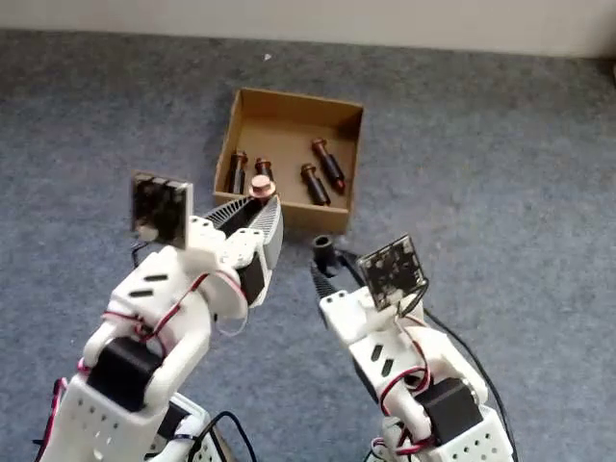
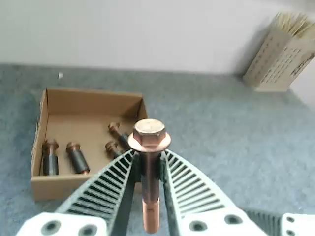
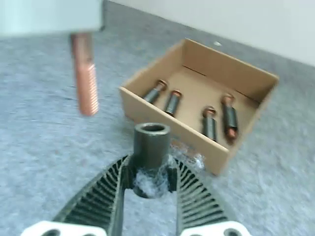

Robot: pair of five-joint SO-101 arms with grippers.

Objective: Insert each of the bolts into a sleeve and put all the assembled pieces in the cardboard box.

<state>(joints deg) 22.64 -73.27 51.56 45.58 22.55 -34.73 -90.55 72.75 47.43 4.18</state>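
Note:
My left gripper (image 2: 147, 169) is shut on a copper bolt (image 2: 149, 162), held upright with its hex head (image 1: 260, 186) on top, just in front of the cardboard box (image 1: 289, 217). My right gripper (image 3: 150, 169) is shut on a dark sleeve (image 3: 151, 147), bore upward, and the sleeve (image 1: 322, 250) sits to the right of the bolt and a little nearer me. The bolt's threaded shank (image 3: 84, 73) hangs off to one side of the sleeve, apart from it. Several assembled pieces (image 1: 322, 175) lie inside the box (image 2: 88, 103).
Grey carpet (image 1: 481, 173) covers the floor around the box. A pale wall runs along the far edge, and a printed cardboard box of thin sticks stands by it in the left wrist view.

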